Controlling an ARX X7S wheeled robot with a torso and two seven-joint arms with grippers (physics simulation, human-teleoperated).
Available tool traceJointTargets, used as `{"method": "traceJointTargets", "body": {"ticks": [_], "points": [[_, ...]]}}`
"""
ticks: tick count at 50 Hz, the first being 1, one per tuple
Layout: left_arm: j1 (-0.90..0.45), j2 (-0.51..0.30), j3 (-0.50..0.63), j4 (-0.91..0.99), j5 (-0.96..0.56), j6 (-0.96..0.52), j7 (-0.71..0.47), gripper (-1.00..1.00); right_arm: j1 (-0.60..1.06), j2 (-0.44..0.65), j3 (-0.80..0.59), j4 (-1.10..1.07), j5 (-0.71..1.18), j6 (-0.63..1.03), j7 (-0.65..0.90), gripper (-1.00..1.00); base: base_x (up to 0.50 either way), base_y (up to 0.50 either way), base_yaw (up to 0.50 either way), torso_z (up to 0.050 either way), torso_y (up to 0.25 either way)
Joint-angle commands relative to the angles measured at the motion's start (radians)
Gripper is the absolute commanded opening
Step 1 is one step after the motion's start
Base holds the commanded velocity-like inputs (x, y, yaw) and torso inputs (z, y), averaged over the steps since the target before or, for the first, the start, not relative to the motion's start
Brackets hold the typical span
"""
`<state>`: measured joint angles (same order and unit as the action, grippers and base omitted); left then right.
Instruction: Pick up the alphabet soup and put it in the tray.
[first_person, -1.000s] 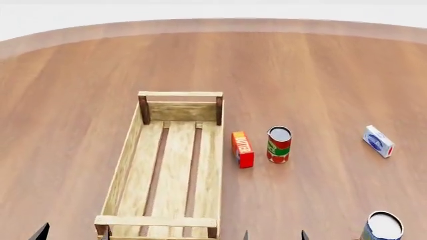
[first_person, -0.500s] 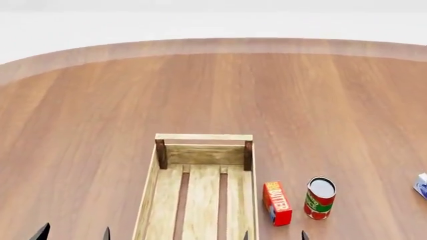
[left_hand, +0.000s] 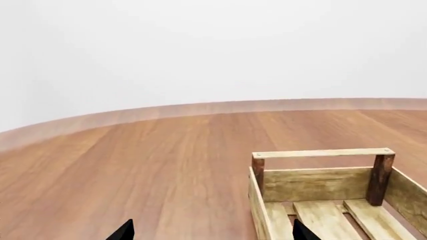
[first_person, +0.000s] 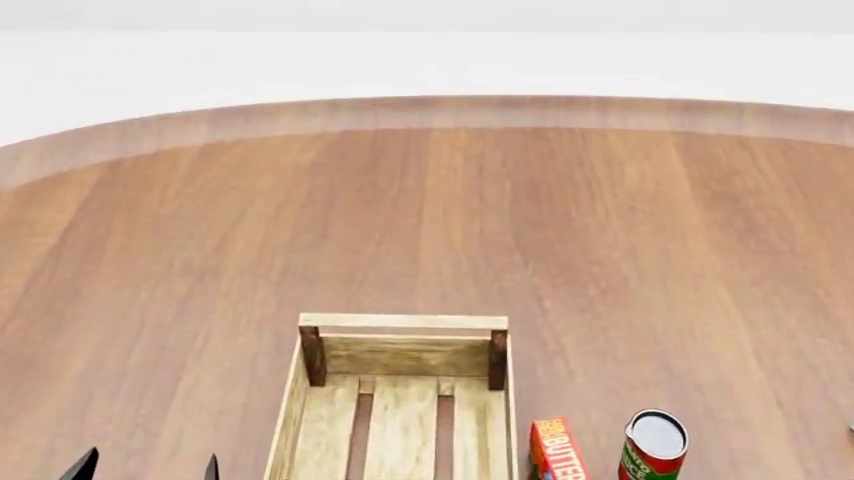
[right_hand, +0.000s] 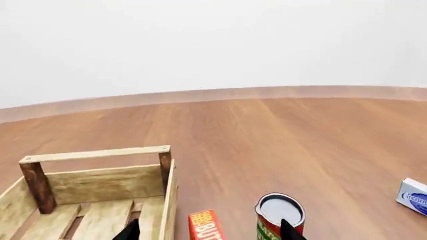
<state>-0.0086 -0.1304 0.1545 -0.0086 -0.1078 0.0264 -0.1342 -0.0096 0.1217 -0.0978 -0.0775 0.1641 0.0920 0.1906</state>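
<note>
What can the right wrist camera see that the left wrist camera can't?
Only the right wrist view shows the red-and-green can, the orange butter box beside the tray, and a blue-and-white box at the edge. Only the left wrist view shows the bare table on the tray's other side. Both show the wooden tray with nothing visible in it, the table's curved rim, and dark gripper tips. Neither shows the alphabet soup.
</note>
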Motion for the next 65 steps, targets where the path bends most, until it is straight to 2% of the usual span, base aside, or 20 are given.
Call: {"method": "traceJointTargets", "body": {"ticks": [1,15,25,39,48,65], "points": [[0.004,-0.008,0.006,0.006,-0.014,-0.001,-0.01,1.0,-0.078,0.018,0.101,-0.153,0.125,0.155,0.065,1.0,0.0,0.0,0.0,0.0,0.0],[0.004,-0.016,0.014,0.005,-0.024,0.0,-0.021,1.0,-0.182,0.003,0.253,-0.355,0.198,0.331,0.275,1.0,0.0,0.0,0.0,0.0,0.0],[0.002,-0.022,0.02,0.002,-0.031,0.003,-0.028,1.0,-0.255,-0.026,0.337,-0.409,0.177,0.328,0.409,1.0,0.0,0.0,0.0,0.0,0.0],[-0.005,-0.029,0.028,-0.009,-0.038,0.0,-0.039,1.0,-0.328,-0.065,0.449,-0.495,0.257,0.354,0.523,1.0,0.0,0.0,0.0,0.0,0.0],[-0.005,-0.033,0.032,-0.007,-0.045,0.001,-0.043,1.0,-0.351,-0.068,0.459,-0.507,0.289,0.34,0.553,1.0,0.0,0.0,0.0,0.0,0.0],[-0.006,-0.041,0.044,-0.008,-0.052,0.004,-0.052,1.0,-0.341,-0.035,0.475,-0.362,0.315,0.268,0.527,1.0,0.0,0.0,0.0,0.0,0.0]]}}
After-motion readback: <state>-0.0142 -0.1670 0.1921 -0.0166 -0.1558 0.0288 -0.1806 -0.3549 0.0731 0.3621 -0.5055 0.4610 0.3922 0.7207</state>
